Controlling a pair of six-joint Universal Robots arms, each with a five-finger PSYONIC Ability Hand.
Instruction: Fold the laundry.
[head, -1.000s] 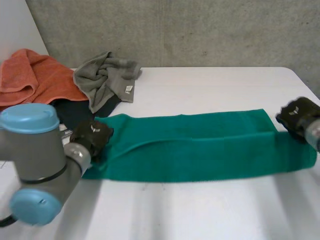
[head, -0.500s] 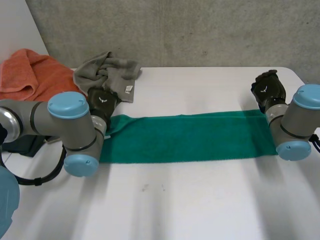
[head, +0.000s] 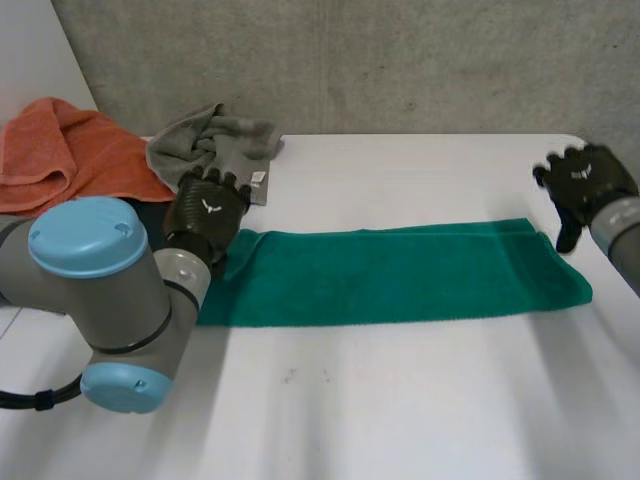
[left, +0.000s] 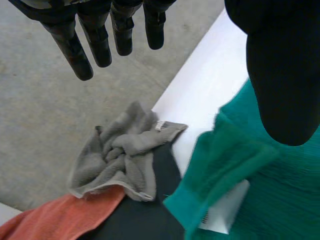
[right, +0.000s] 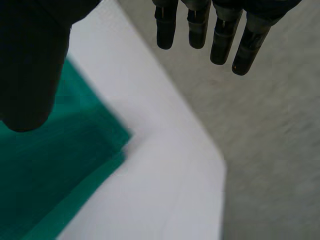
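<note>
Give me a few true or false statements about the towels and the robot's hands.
1. The green towel lies as a long strip on the table. True.
2. The right hand pinches the green towel's corner. False: its fingers are straight and hold nothing.
3. The grey towel lies crumpled beside the orange towel. True.
4. The left hand is shut on the grey towel. False: it is open, by the green towel's end.

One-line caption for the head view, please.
Left hand and right hand open at either end of the folded green towel; orange cloth and grey cloth lie beyond.
</note>
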